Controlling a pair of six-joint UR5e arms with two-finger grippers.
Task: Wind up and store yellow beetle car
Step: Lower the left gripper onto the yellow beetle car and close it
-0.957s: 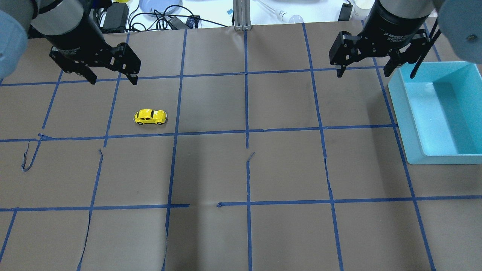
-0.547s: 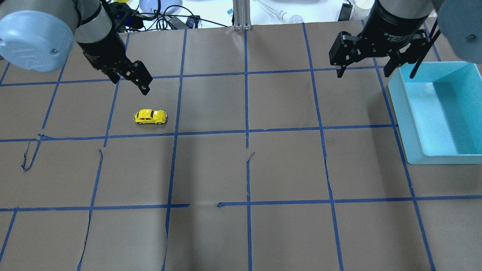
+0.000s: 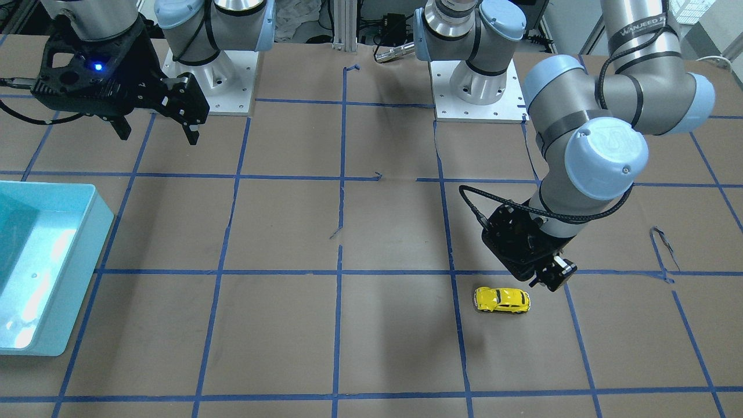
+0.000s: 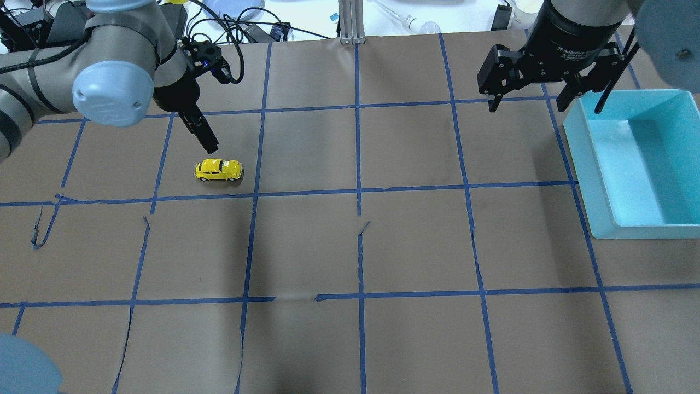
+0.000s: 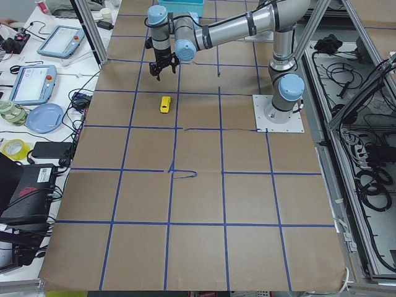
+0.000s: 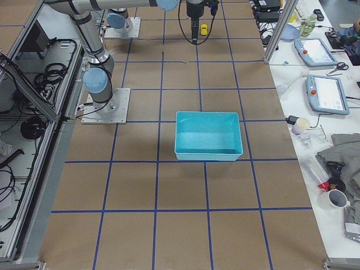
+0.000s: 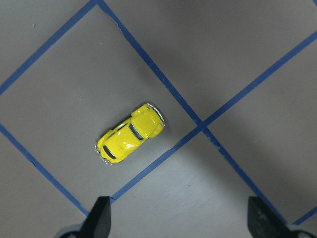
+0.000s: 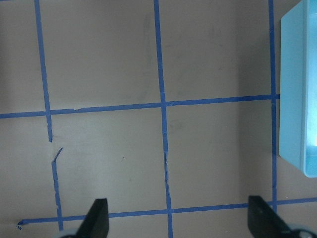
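The yellow beetle car (image 4: pixel 218 170) stands on its wheels on the brown paper, alone in a taped square left of centre; it also shows in the front view (image 3: pixel 502 300) and the left wrist view (image 7: pixel 130 134). My left gripper (image 4: pixel 210 146) hangs just behind and above the car, open and empty, and is seen edge-on from overhead. In the left wrist view its fingertips (image 7: pixel 101 218) stand wide apart with the car ahead of them. My right gripper (image 4: pixel 528 104) is open and empty, raised at the back right beside the teal bin (image 4: pixel 579 158).
The teal bin (image 3: pixel 98 226) is empty and sits right of the table's centre. Blue tape lines grid the brown paper, with loose torn ends (image 4: pixel 38 232) in places. Cables and a plate (image 4: pixel 229 11) lie beyond the table's far edge.
My left arm swung in and down, turned its gripper edge-on, and came close behind the car. The car and my right arm have not moved.
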